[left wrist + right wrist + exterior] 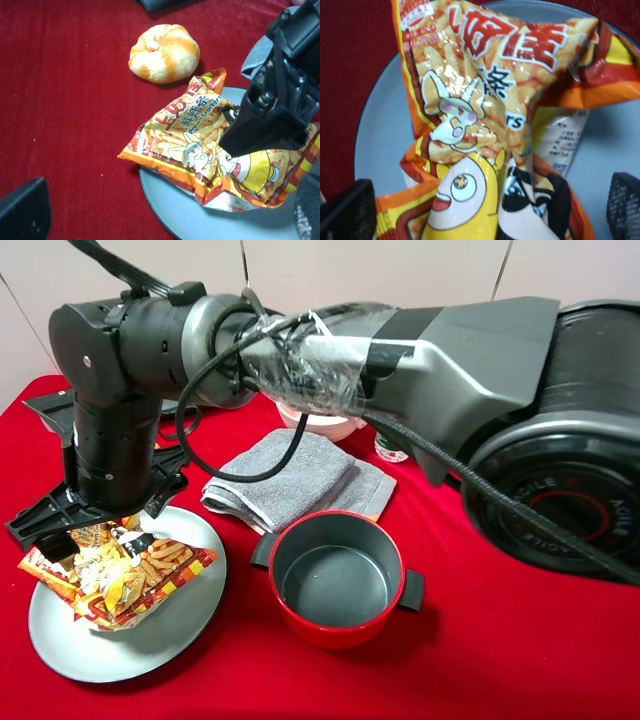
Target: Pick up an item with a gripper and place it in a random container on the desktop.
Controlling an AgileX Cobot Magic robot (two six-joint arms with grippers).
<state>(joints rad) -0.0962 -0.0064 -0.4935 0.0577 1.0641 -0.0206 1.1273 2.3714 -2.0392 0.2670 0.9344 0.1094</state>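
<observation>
Crinkly foil in orange, yellow and red makes the snack bag light, soft and slippery; it lies on the round flat grey-blue plate near the front left corner of the red-cloth tabletop. The black right gripper above it has its fingers wide apart, holding nothing. I judge a gentle pinch on a puffed middle fold best, as the contents probably crush.

The right arm reaches across the middle, wrist bent down, jaws spread wide.
</observation>
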